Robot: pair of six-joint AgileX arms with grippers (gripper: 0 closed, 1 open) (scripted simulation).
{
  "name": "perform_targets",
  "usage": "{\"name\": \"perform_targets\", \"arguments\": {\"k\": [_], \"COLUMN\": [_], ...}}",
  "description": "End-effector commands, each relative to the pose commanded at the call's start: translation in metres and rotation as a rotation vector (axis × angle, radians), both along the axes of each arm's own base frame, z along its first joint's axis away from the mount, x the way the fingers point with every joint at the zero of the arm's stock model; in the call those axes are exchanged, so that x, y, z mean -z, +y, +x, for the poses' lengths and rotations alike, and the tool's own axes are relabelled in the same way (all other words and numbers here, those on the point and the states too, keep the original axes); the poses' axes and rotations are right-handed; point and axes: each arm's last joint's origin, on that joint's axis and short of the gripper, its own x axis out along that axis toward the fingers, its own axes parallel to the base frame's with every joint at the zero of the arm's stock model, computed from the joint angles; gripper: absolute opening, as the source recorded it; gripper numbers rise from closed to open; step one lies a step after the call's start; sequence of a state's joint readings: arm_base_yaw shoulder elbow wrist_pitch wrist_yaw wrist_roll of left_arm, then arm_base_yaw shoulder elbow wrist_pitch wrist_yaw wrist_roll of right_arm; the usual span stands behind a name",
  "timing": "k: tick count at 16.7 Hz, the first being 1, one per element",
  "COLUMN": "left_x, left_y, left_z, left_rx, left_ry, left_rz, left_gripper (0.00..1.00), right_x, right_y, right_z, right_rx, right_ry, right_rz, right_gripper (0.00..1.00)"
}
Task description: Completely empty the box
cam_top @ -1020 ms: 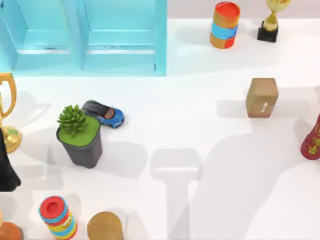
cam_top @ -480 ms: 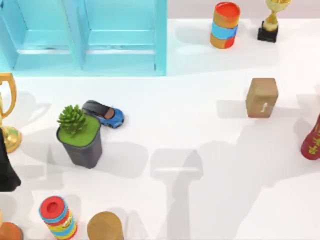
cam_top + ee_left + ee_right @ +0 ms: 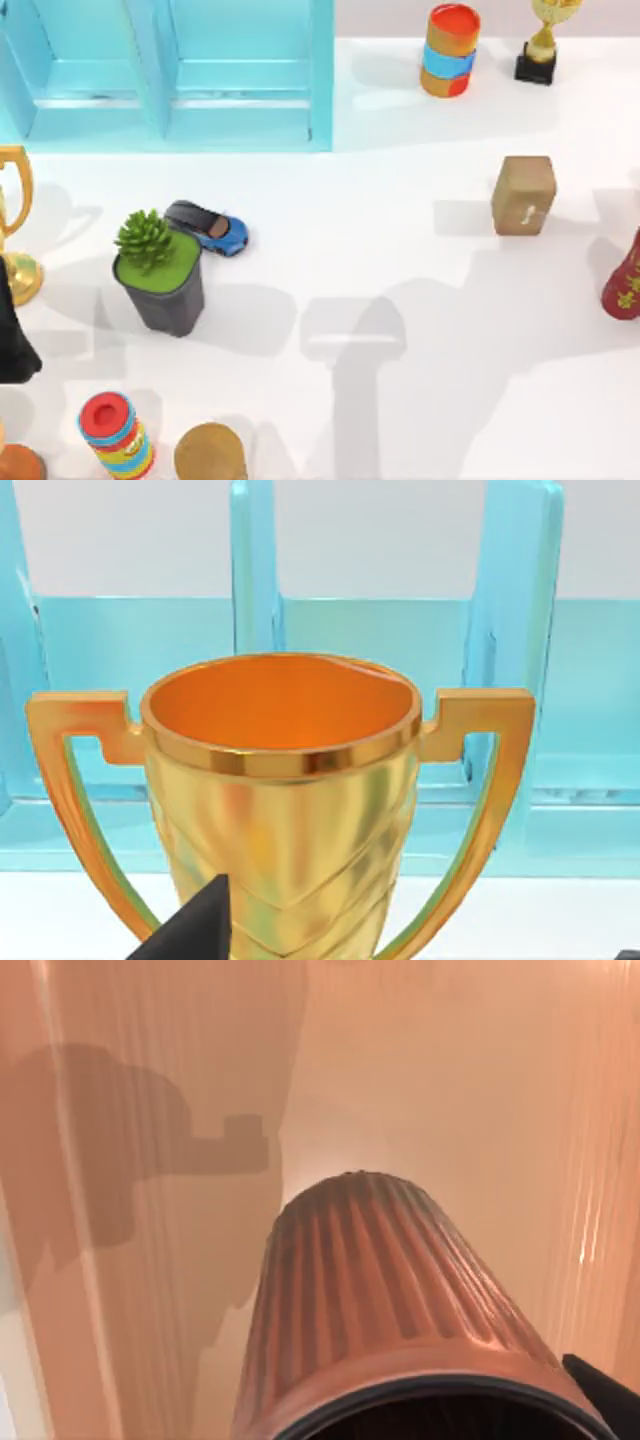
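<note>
The blue box [image 3: 170, 75] stands at the table's back left, and I see nothing in its compartments. In the left wrist view it rises behind a gold trophy [image 3: 280, 780]. That trophy [image 3: 12, 215] stands at the table's left edge. My left gripper [image 3: 420, 925] is open right in front of it, with one dark fingertip [image 3: 195, 930] low beside the cup. The left arm [image 3: 10, 340] shows dark at the left edge. In the right wrist view a ribbed brown cylinder [image 3: 380, 1290] lies close before my right gripper [image 3: 605, 1395], over an orange surface.
A potted plant [image 3: 160, 270] and a blue toy car [image 3: 210, 228] sit left of centre. A brown block [image 3: 523, 195], a red bottle [image 3: 625, 280], a striped can [image 3: 450, 50] and a small trophy [image 3: 545, 40] are on the right. Another can [image 3: 115, 435] and a brown disc [image 3: 210, 455] are near the front left.
Only the arm shadow on the right half of the table has shifted. None of the objects on the table has moved.
</note>
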State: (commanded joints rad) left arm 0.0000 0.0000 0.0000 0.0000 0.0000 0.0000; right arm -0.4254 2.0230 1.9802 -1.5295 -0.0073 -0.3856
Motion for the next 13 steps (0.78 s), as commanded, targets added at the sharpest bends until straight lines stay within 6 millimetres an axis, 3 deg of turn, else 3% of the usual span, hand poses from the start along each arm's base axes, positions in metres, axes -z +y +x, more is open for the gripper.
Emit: {"name": "perform_targets", "arguments": {"k": [2,4,7,10,13], "left_x": [0.000,0.000,0.000,0.000,0.000], "left_y": [0.000,0.000,0.000,0.000,0.000], "left_z": [0.000,0.000,0.000,0.000,0.000], "left_rx": [0.000,0.000,0.000,0.000,0.000], "left_ry": [0.000,0.000,0.000,0.000,0.000], "left_rz": [0.000,0.000,0.000,0.000,0.000], "left_gripper": [1.00,1.00,1.00,1.00,1.00], "right_x": [-0.004,-0.017,-0.040,-0.047,-0.048], "right_y": [0.011,0.036,0.096,0.166,0.214], "right_z": [0.001,0.004,0.008,0.005,-0.007], "right_rx": [0.003,0.011,0.025,0.051,0.079], "right_ry": [-0.024,-0.095,-0.215,-0.268,-0.290], "right_rz": [-0.008,-0.027,-0.025,0.023,0.068], "right_gripper": [0.00,0.00,0.00,0.00,0.00]}}
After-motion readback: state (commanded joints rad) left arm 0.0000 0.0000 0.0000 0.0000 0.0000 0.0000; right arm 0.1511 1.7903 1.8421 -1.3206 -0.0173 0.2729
